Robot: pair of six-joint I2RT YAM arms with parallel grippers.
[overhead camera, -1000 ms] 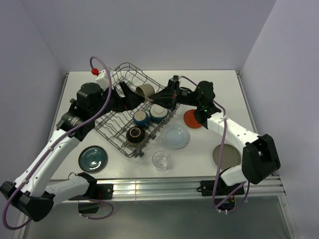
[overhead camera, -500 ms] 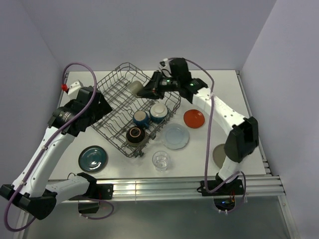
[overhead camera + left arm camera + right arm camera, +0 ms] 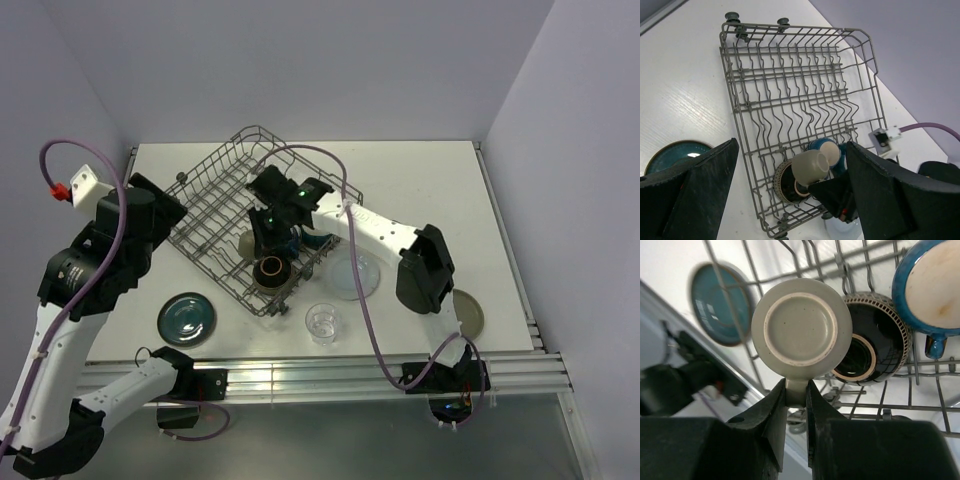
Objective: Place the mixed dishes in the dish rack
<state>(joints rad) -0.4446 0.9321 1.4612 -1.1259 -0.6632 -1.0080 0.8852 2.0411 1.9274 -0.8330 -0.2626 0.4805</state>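
right end effector point(image 3: 796, 389) clamped on the handle of a beige cup point(image 3: 801, 322), held over the dish rack point(image 3: 736, 107) tines, just beside the dark bowl point(image 3: 869, 354). left end effector point(image 3: 791, 147) spread wide, empty, above the rack. teal plate point(image 3: 186, 318) on the table point(image 3: 420, 180).

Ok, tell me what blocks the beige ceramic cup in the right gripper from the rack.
The dark patterned bowl sits just beyond the beige ceramic cup, a blue cup beside it; the grey wire rack has bare tine rows elsewhere.
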